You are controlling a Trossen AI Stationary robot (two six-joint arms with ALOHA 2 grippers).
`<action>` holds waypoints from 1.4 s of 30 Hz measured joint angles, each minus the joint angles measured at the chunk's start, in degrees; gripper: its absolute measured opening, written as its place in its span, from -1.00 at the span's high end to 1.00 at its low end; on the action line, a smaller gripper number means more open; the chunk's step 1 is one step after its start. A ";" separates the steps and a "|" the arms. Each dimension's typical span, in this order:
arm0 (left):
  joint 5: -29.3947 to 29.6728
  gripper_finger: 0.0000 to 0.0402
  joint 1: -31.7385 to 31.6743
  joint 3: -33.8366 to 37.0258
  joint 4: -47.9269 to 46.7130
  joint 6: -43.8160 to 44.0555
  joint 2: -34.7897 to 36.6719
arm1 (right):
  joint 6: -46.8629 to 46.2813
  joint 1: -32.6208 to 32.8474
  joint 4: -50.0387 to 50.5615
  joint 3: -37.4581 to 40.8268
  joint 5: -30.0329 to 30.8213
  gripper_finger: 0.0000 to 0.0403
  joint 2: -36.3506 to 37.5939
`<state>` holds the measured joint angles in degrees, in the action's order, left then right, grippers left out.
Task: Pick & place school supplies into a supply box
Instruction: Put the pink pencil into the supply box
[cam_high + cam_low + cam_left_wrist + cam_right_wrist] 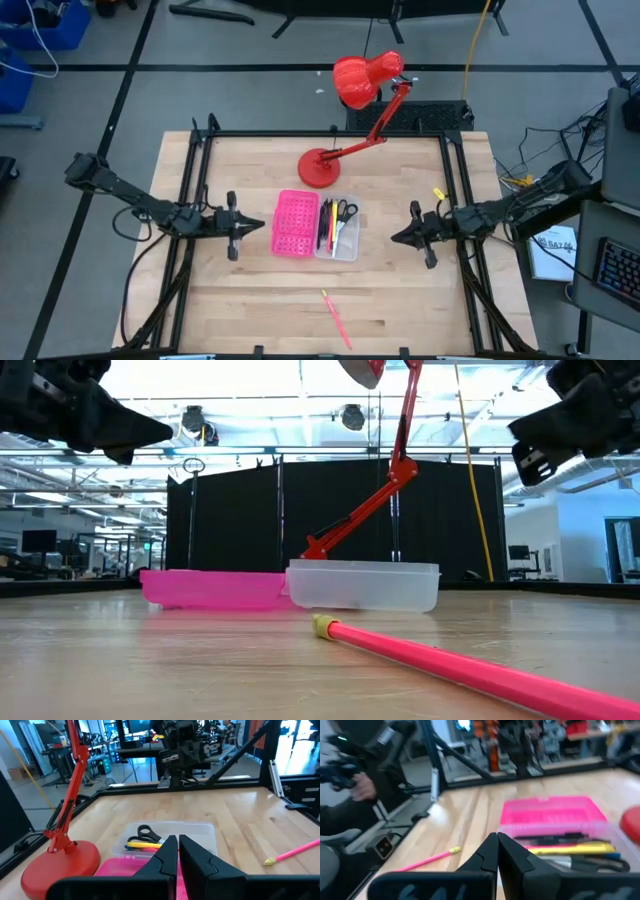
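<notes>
Right, my left gripper (258,224) hangs above the counter (250,300) just left of the supply box (316,226), its fingers (167,855) pressed together with nothing between them. My right gripper (395,237) mirrors it on the far side of the box, fingers (490,851) closed and empty too, tips pointing in toward the box.

The box lies open and flat in the middle of the counter, its pink perforated half (296,223) toward my left arm and its clear half (340,229) toward my right. Inside the clear half I see the black-handled scissors (345,210), a yellow pencil (570,849) and a dark pen (555,838), lying lengthwise side by side; there is red among them as well, but I cannot tell which item it belongs to.

One pink pen (337,320) with a yellowish end lies out on the bare wood, well apart from the box, near the counter's front edge; the low view has it right in front of the lens. The red desk lamp (352,110) stands behind the box, its round base (319,168) just beyond the box's back edge, its arm slanting up to the shade. A person's hand (364,786) shows in the room beyond, off the counter.
</notes>
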<state>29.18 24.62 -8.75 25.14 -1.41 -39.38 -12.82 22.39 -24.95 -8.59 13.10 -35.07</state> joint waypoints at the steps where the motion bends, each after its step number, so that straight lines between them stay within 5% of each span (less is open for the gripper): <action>1: -0.01 0.87 0.00 0.00 -0.02 0.01 0.00 | -1.19 1.24 -0.10 -1.37 2.08 1.00 -3.41; 9: -0.48 0.98 0.00 0.02 -1.86 -0.50 0.00 | -12.44 9.75 2.63 -23.09 10.76 1.00 -37.01; 18: -0.20 0.81 0.00 0.02 -1.47 -1.49 0.00 | -35.96 12.97 40.52 -60.75 10.24 1.00 -63.09; 25: -0.43 0.79 0.00 0.02 -1.65 -1.09 0.00 | -51.50 12.43 63.52 -87.76 2.75 1.00 -78.91; 35: -0.62 0.79 0.00 0.02 -1.02 -4.77 0.00 | -67.05 6.20 67.30 -94.60 -12.84 1.00 -89.40; 42: -0.63 0.79 0.00 0.02 -1.97 -8.22 0.01 | -64.69 3.45 65.43 -94.73 -12.91 0.92 -89.34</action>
<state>28.55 24.62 -8.73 23.18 -9.63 -39.37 -77.51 25.84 40.49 -103.33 0.19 -124.41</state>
